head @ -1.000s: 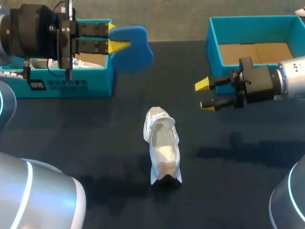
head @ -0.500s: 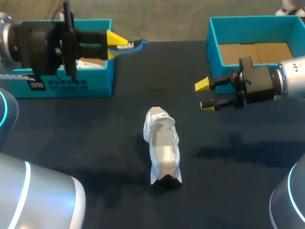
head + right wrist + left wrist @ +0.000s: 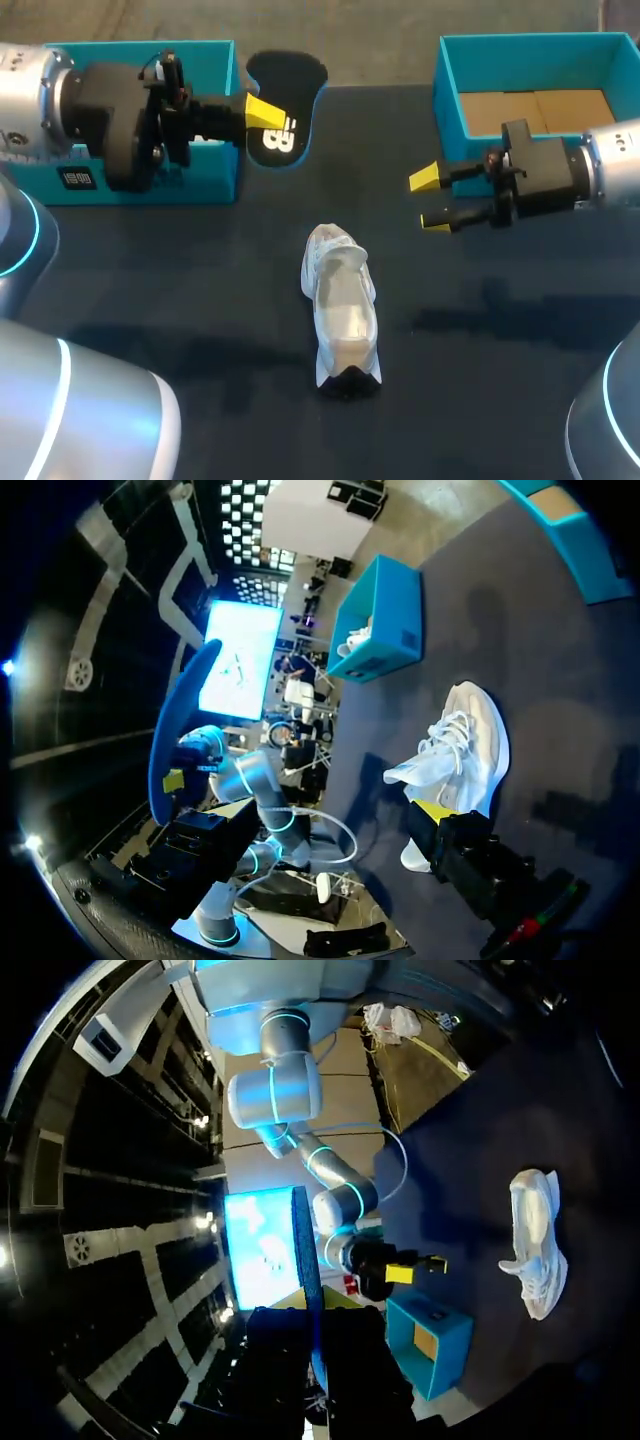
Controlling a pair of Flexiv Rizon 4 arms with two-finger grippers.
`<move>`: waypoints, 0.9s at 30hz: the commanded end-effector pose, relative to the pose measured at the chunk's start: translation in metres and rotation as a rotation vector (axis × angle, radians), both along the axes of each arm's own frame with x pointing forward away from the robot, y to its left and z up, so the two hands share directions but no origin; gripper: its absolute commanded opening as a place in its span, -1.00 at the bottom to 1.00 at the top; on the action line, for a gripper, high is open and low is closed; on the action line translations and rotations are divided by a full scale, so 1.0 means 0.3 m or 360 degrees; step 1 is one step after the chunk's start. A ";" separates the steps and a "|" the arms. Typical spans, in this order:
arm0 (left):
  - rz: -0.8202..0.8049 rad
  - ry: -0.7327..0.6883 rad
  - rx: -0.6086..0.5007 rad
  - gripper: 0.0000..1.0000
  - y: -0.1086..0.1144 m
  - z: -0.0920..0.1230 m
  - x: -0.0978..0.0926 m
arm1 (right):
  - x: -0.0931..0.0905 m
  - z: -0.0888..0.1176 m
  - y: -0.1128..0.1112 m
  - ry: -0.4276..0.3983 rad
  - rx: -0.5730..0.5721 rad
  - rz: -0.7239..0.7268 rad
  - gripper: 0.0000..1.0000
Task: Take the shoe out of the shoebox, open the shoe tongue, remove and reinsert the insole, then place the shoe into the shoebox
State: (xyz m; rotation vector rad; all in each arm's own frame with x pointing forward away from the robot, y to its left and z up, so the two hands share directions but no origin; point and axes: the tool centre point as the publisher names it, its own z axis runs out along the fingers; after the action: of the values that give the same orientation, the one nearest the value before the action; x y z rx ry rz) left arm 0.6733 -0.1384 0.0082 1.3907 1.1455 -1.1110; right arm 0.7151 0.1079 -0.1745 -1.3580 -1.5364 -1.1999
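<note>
The white shoe point(image 3: 340, 305) lies on the dark table's middle, toe toward the back edge, with nothing touching it. My left gripper point(image 3: 262, 112) hangs beside the left teal shoebox point(image 3: 150, 180), shut on the insole point(image 3: 290, 90), whose black face shows in the head view. In the left wrist view the insole point(image 3: 304, 1260) is a blue edge rising from between the fingers, and the shoe point(image 3: 535, 1245) lies far ahead. My right gripper point(image 3: 430, 200) stands open right of the shoe, holding nothing. The right wrist view shows the shoe point(image 3: 455, 750) just ahead of its yellow tip.
A second teal box point(image 3: 530, 60) with a cardboard floor stands at the back right, behind my right arm. The left shoebox point(image 3: 375, 625) holds white packing or another shoe; I cannot tell which. Bare dark table surrounds the shoe.
My left wrist has rolled, turning the insole from its blue face through edge-on to its black face. It stays in the grip. The right arm and the shoe have not moved.
</note>
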 end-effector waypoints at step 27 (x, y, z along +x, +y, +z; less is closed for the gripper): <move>0.0013 -0.0498 0.0077 -1.00 -0.046 -0.321 0.148 | 0.000 -0.001 0.005 0.0001 -0.0003 -0.0003 1.00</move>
State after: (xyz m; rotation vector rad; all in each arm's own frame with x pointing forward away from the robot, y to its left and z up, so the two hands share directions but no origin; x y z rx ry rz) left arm 0.7122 -0.1475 -0.0804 1.5434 0.9694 -0.8157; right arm 0.7150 0.1080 -0.1746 -1.3581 -1.5368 -1.2001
